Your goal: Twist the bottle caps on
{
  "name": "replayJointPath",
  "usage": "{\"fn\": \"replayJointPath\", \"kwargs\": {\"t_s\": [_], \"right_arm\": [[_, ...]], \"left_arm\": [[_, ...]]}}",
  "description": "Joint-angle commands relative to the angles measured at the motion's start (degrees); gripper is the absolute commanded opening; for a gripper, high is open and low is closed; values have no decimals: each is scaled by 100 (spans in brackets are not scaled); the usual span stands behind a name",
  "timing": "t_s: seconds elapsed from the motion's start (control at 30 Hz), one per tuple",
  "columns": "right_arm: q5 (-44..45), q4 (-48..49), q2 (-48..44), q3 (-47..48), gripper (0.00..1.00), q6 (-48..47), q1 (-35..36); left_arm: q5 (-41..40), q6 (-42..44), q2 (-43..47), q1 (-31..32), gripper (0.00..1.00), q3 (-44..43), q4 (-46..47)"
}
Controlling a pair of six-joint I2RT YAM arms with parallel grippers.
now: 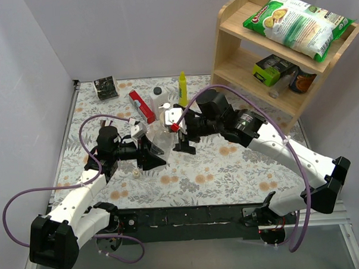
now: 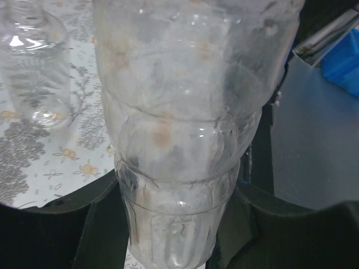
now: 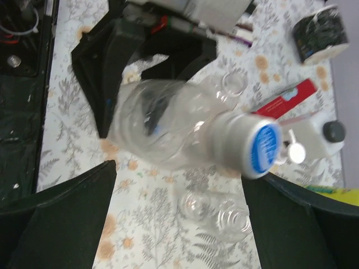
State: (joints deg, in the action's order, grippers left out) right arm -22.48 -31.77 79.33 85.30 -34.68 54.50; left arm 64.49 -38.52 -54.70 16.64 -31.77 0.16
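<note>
Bottle (image 3: pixel 160 131) clamped tilted in left claw (image 2: pixel 179 196), above middle of table (image 1: pixel 228 168), between arms. Blue cap (image 3: pixel 261 147) sits on neck; how far threaded, cannot tell. Right claw (image 3: pixel 182 185) spread wide, gripping nothing, cap off-centre near one finger. Best approach: centre fingers on cap rim, line wrist with neck, close lightly, twist clockwise. Hard squeeze risks crushing thin plastic or cross-threading.
</note>
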Motion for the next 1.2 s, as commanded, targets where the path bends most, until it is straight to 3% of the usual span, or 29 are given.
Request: {"fn": "replayJointPath", "kwargs": {"t_s": [0.0, 0.13, 0.23, 0.3, 0.4, 0.53, 0.7, 1.17], "right_arm": [[366, -751, -278, -285, 98, 171, 96], [605, -1260, -208, -102, 98, 172, -166], [97, -1481, -93, 521, 92, 119, -763], [-63, -1621, -58, 847, 87, -301, -871], [-607, -1875, -102, 1164, 81, -1168, -836], [-662, -2227, -41, 1112, 72, -2252, -406], [-600, -2299, -49, 1042, 67, -2781, -37], [-459, -1974, 171, 918, 59, -2782, 122]], "left_arm": [[-297, -244, 91, -100, 0, -83, 222], [-235, 370, 117, -100, 0, -259, -358], [-156, 2080, -84, -100, 0, -749, -1928], [-243, 3448, -322, -100, 0, -1014, -3181], [-419, 4690, -506, -100, 0, -1358, -4178], [-691, 5467, -603, -100, 0, -1569, -4665], [-666, 5698, -832, -100, 0, -1903, -4991], [-595, 5610, -850, -82, 0, -1903, -4754]]}}
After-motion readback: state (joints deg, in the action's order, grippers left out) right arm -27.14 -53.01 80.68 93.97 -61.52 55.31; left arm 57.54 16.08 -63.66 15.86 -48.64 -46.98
